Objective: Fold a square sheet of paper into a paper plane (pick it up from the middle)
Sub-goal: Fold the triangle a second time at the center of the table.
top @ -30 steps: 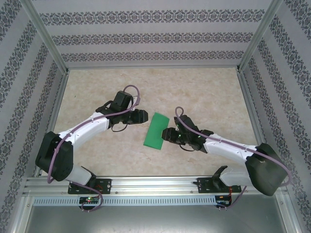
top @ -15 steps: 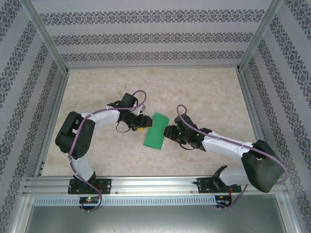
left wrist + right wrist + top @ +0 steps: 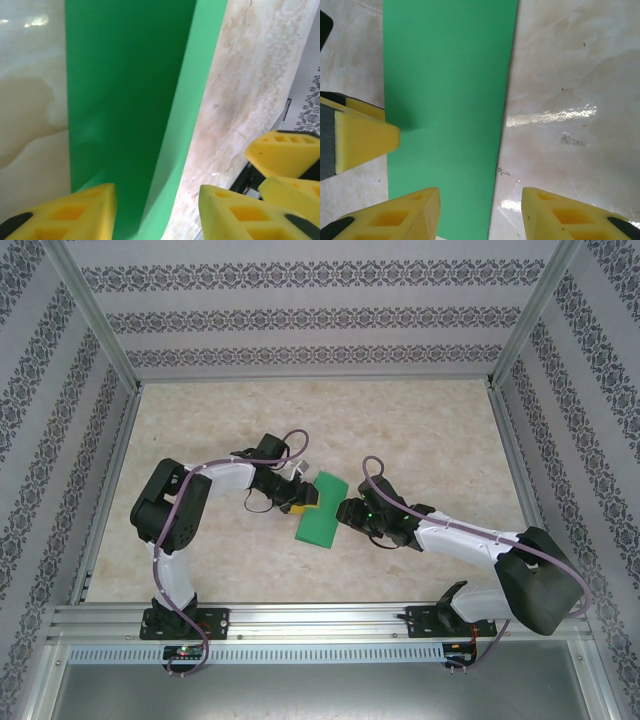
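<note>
The square sheet of paper [image 3: 320, 510] is seen folded into a narrow green strip, laid on the tabletop [image 3: 420, 430] near its middle, long axis tilted slightly. In the left wrist view one long edge of the sheet is seen raised as a lighter flap. The left end effector [image 3: 300, 497] is placed at the sheet's left long edge, jaws apart and released, with one finger [image 3: 60, 215] over the green and the other [image 3: 235, 212] past the raised edge. The right end effector [image 3: 350, 512] is placed at the sheet's right long edge, also released: jaws are spread across that edge, nothing is clamped. Both arms are angled in toward the sheet.
</note>
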Controlling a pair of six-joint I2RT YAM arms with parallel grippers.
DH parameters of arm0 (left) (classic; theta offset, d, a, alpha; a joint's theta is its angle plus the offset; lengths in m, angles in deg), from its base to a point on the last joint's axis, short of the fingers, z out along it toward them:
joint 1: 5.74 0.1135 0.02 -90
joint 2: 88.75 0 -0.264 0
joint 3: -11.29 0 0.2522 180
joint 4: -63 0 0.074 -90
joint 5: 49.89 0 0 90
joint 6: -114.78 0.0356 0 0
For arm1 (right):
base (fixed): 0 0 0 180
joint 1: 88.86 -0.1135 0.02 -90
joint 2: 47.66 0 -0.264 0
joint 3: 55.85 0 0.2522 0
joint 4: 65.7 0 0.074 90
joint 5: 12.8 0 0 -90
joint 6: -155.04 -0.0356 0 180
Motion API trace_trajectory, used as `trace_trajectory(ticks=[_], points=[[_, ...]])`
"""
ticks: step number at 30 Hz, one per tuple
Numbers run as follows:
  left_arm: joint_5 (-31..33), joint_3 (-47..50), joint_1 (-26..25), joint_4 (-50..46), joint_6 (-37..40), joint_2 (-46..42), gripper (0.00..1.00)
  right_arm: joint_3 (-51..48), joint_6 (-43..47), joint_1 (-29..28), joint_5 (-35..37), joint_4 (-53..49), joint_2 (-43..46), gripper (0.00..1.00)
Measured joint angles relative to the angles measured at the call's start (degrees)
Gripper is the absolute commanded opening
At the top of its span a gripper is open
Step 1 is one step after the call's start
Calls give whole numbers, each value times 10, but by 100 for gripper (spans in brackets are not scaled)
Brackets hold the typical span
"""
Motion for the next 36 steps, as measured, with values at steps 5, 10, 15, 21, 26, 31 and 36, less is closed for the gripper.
trace_trajectory(ticks=[5,10,15,21,26,31,36], points=[[-12,-10,0,7,0,13,19,0,2,0,2,6,-2,56],[-11,-9,0,21,-21,13,11,0,19,-10,16,1,7,65],[22,47,0,69,-76,-40,3,13,60,-27,46,-18,37,64],[70,119,-1,127,-155,-123,1,18,148,-91,109,-2,59,60],[103,134,-1,141,-187,-150,1,21,236,-152,166,10,59,59],[110,121,-6,146,-196,-151,1,42,242,-169,237,-21,58,59],[121,94,-11,144,-196,-162,0,43,169,-106,240,-61,73,65]])
